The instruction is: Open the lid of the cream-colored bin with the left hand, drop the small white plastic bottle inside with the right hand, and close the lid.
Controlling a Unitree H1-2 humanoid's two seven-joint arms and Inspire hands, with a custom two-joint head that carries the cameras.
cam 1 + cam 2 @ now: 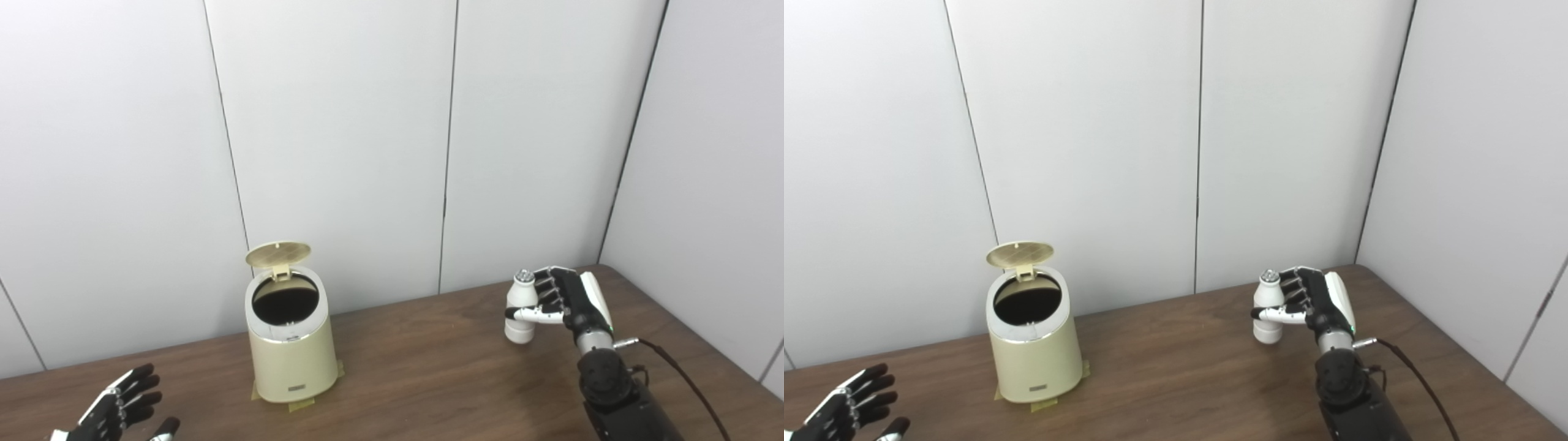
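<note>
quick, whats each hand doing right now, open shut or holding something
Left hand: open, fingers spread, holding nothing.
Right hand: shut on the small white bottle, which is upright.

You see each hand, right hand [566,300] and left hand [119,407], black-fingered with white plates; a dark cable [686,376] trails the right wrist.

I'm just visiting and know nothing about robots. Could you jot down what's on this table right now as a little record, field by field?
Bin: cream-colored bin standing on the wooden table
Lid: lid tipped up at the back, dark opening showing
Bottle: small white bottle, upright, right of the bin and apart from it
Right hand: right hand wrapped around the bottle
Left hand: left hand low at the near left, fingers spread, holding nothing
Bottle in bin: not yet
</note>
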